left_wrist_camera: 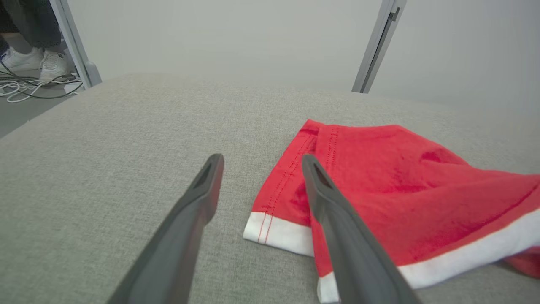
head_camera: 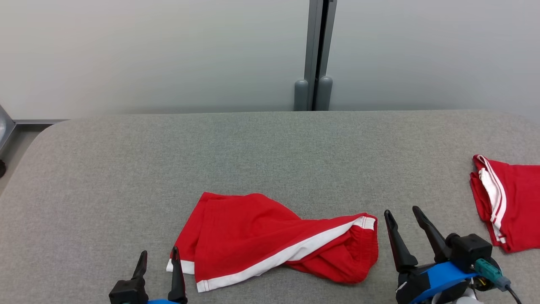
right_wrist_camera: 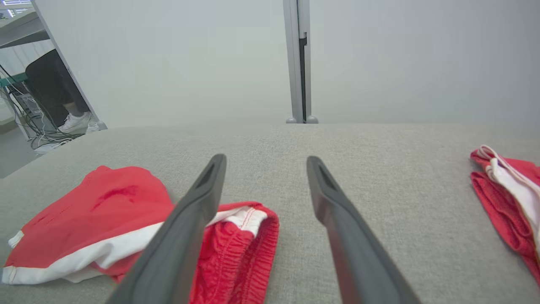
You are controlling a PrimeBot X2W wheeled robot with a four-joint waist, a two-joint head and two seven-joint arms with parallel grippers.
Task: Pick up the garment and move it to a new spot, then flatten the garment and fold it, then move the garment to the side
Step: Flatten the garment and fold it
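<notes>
The red shorts of smooth knit cloth (head_camera: 261,236) lie rumpled and twisted on the grey, coarse-woven fabric tabletop (head_camera: 253,147), at its near edge between the two hands. A white stripe runs down the side seam and a white band edges the leg hem, which carries red double stitching in the left wrist view (left_wrist_camera: 379,177). The waistband end, gathered and puckered with elastic, points toward the right hand, as the right wrist view shows (right_wrist_camera: 105,211).

The left hand (head_camera: 159,252) has its two long, dark, tapering fingers spread wide and holds nothing. One finger stands at the white hem corner; whether it touches the cloth I cannot tell. The right hand (head_camera: 401,210), on a blue and black wrist, is also spread wide and empty, just beside the waistband and apart from it.

Well off to the right lies a folded red garment with thin white stripes (head_camera: 514,202). Behind the tabletop stands a pale matt partition with a grey metal post (head_camera: 316,55). Past its left edge are a person's white shoes (left_wrist_camera: 42,63) among loose cables (left_wrist_camera: 25,86).
</notes>
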